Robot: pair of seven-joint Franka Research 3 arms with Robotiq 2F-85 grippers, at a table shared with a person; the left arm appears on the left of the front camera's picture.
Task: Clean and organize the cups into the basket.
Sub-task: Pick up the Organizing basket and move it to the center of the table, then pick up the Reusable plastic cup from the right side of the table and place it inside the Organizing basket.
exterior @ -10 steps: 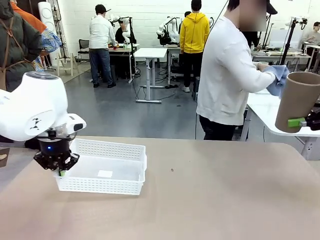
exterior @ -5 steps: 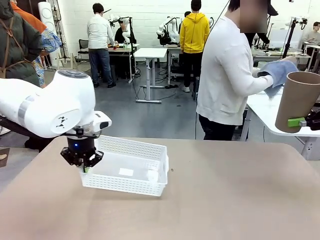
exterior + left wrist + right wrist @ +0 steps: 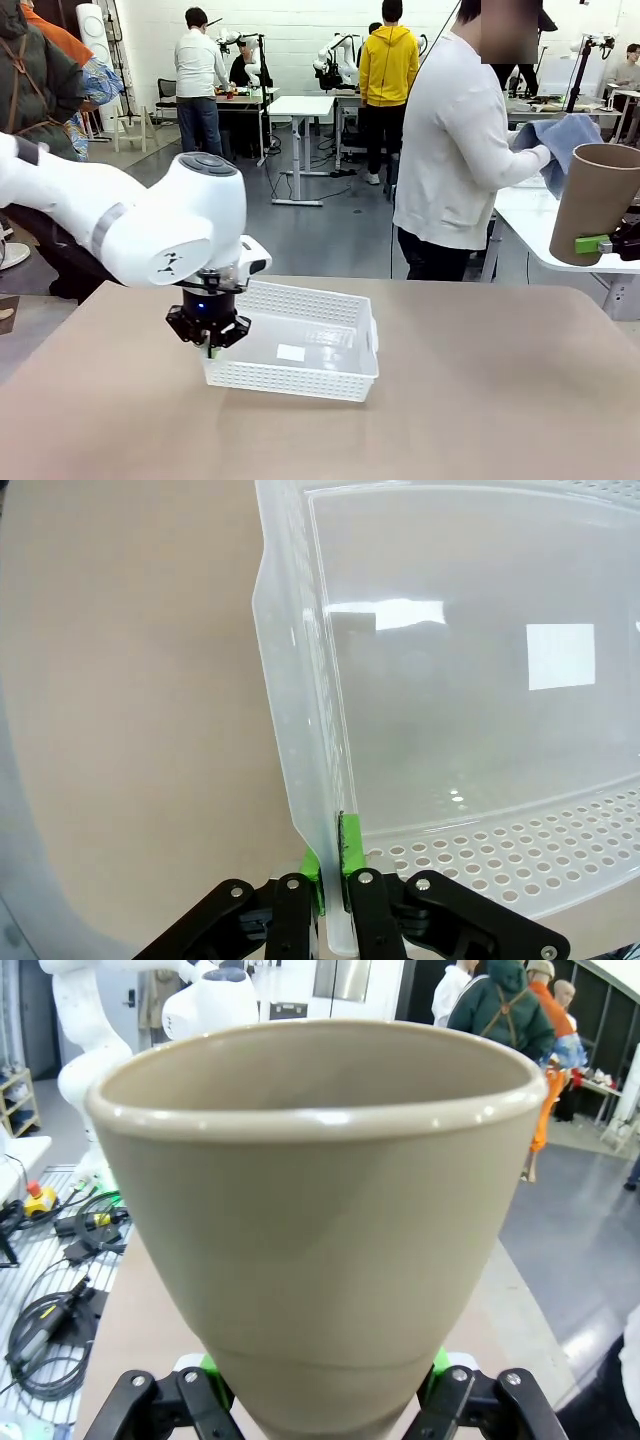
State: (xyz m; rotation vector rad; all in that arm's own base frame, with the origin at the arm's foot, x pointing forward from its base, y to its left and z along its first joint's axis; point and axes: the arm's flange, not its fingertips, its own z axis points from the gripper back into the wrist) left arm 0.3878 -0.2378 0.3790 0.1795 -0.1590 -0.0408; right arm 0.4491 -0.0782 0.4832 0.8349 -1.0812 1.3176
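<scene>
Left arm: reaches in over the surface (image 3: 450, 400) from the left, wrist pointing straight down. The left hand (image 3: 208, 345) is closed tight on the near-left end wall of the basket (image 3: 300, 378). In the wrist view the left hand (image 3: 333, 855) has one green pad (image 3: 313, 865) on the outside of the thin wall and the other jaw on the inside, with almost no gap between them.

Basket: white, with perforated sides and a flared rim. It sits left of centre on the surface, long side running left to right and slightly skewed. A small white label (image 3: 291, 352) lies on its floor. From above, the basket (image 3: 300, 730) wall rises from the jaws, with tan surface (image 3: 130, 730) to one side. Whether the gripped end is raised off the surface I cannot tell.

Right arm: at the right edge, well clear of the surface. The right hand (image 3: 605, 245) holds a tan cup (image 3: 597, 200) low on its body, near the narrow base, with a green pad flat against its side. The jaws stand partly apart, spanning the cup's width. The cup is mouth-up and leaning a little (rim towards the far side). In the wrist view the cup (image 3: 320, 1210) sits between both pads of the right hand (image 3: 325, 1385).

Far side: a person (image 3: 455, 150) in a white top stands side-on, holding a blue cloth (image 3: 565, 135) behind and to the left of the cup's rim.
</scene>
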